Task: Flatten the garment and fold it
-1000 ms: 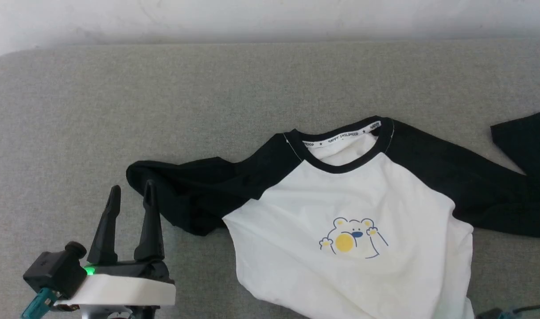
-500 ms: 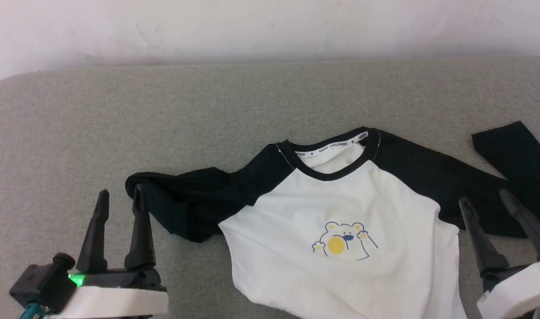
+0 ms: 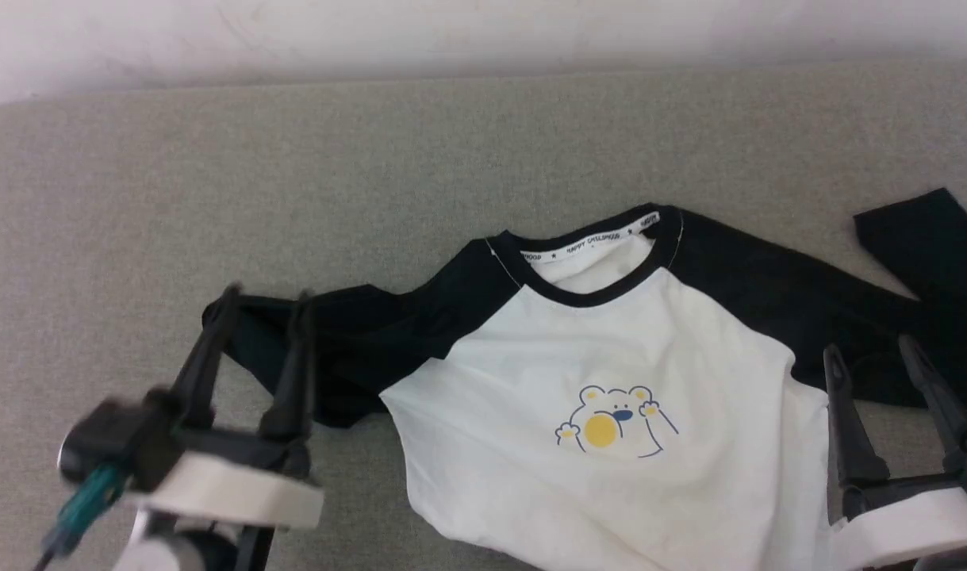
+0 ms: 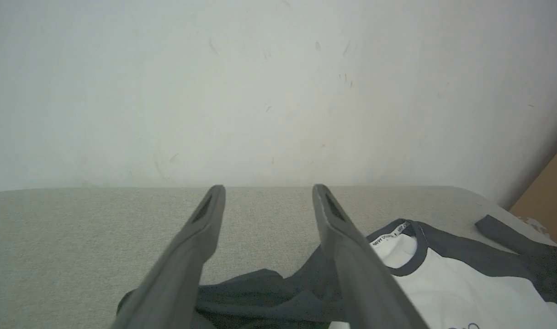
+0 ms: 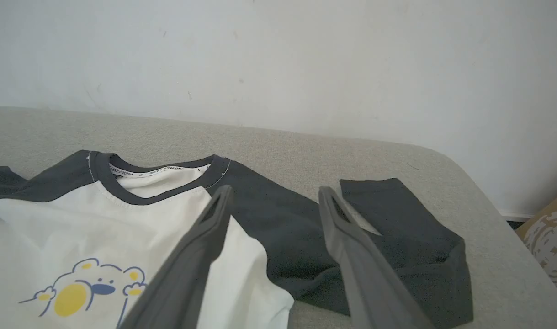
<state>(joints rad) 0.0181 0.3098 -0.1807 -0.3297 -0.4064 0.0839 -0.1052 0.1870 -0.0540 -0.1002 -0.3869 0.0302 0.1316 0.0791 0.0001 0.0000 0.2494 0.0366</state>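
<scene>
Both my left hand (image 3: pixel 266 296) and right hand (image 3: pixel 869 346) stood wide open, empty. The garment (image 3: pixel 610 357) lay on the grey worktop (image 3: pixel 372 159), near both. It looked soft and floppy, so I'd pinch its sleeve ends (image 3: pixel 919 230).

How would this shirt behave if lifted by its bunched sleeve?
Probably floppy: the garment lies wrinkled with that sleeve crumpled, so it would drape and trail. Likely light: thin cloth. It may cling rather than slide on the woven grey cushion.
</scene>
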